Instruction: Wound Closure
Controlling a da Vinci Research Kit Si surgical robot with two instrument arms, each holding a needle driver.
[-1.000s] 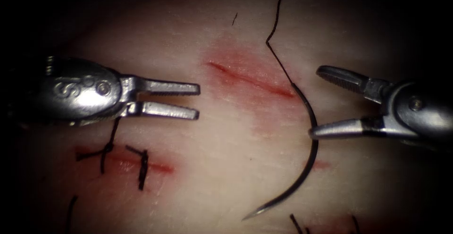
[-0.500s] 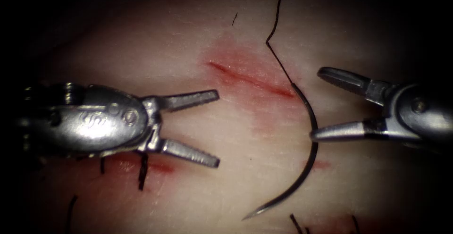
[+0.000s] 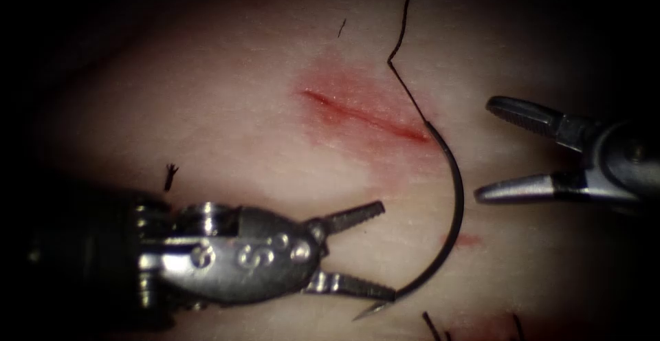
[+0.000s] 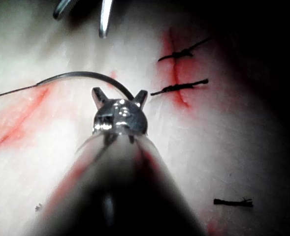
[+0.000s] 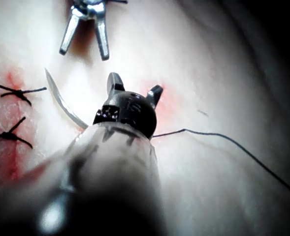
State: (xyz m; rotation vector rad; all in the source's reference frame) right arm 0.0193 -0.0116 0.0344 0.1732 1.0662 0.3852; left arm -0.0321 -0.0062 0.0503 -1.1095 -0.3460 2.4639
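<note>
Needle (image 3: 456,196) lies loose on the tissue (image 3: 227,114), held by neither tool, and no part of it can be seen entering the flesh.

Starting at the left, a short cut end of thread (image 3: 169,174) rests on the tissue just beyond the left tool (image 3: 381,251). That tool sits low and near in the endoscope view, its jaws spread apart and gripping nothing; the nearer jaw reaches almost to the needle's pointed tip (image 3: 364,310).

Further right is the open cut (image 3: 364,115), a slanting red line with red fluid (image 3: 344,83) staining the tissue around it. The needle curves from the cut's right end down toward the near edge, its arc bowing out to the right, then hooking back left until the tip lies nearer than the cut's middle. The thread (image 3: 402,31) runs from the needle's blunt end up into the far dark.

At the far right the right tool (image 3: 489,148) hangs with jaws wide open and empty, its lower jaw tip just beside the needle's mid-curve without touching it.
</note>
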